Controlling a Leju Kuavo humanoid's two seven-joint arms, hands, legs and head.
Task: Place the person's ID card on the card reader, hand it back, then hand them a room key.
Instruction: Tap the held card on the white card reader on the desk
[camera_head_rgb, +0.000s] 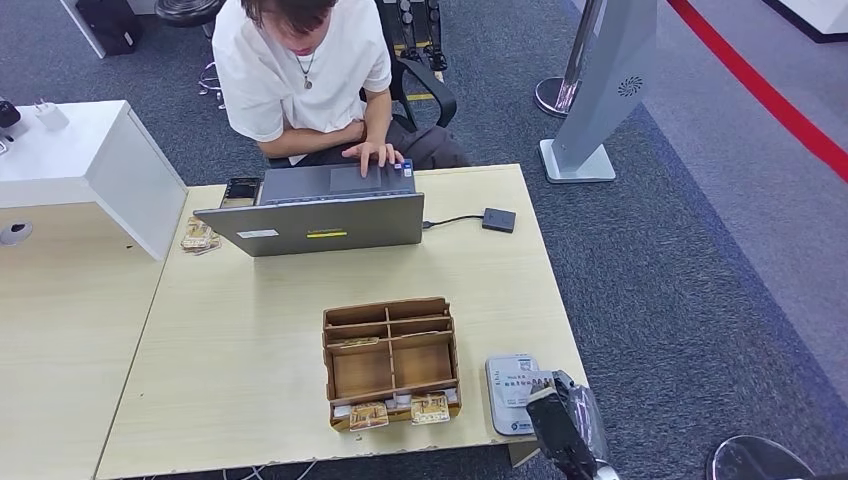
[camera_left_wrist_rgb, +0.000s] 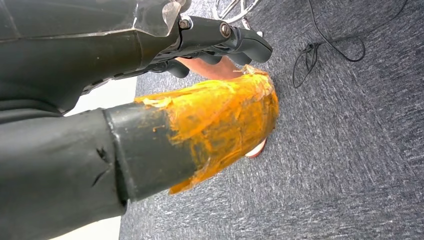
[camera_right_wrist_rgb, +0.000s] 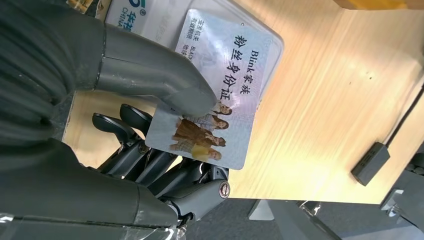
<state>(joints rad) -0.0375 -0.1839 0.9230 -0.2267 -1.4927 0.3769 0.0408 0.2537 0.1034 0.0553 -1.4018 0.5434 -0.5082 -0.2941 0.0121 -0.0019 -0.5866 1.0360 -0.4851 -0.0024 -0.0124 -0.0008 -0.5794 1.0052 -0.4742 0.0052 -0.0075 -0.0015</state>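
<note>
The right hand (camera_right_wrist_rgb: 150, 130) pinches the ID card (camera_right_wrist_rgb: 215, 90) over the card reader (camera_head_rgb: 510, 395) at the table's (camera_head_rgb: 250, 370) near right corner; the left hand (camera_left_wrist_rgb: 210, 45) hangs open, holding nothing.

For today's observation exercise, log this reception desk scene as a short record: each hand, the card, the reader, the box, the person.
Right hand: pinches the ID card between thumb and fingers
ID card: over the reader, whether it touches cannot be told
Reader: near desk corner, right of the box
Box: open compartments, key cards in the near row
Left hand: hangs over carpet, holds nothing
Person: seated, hand on laptop
</note>
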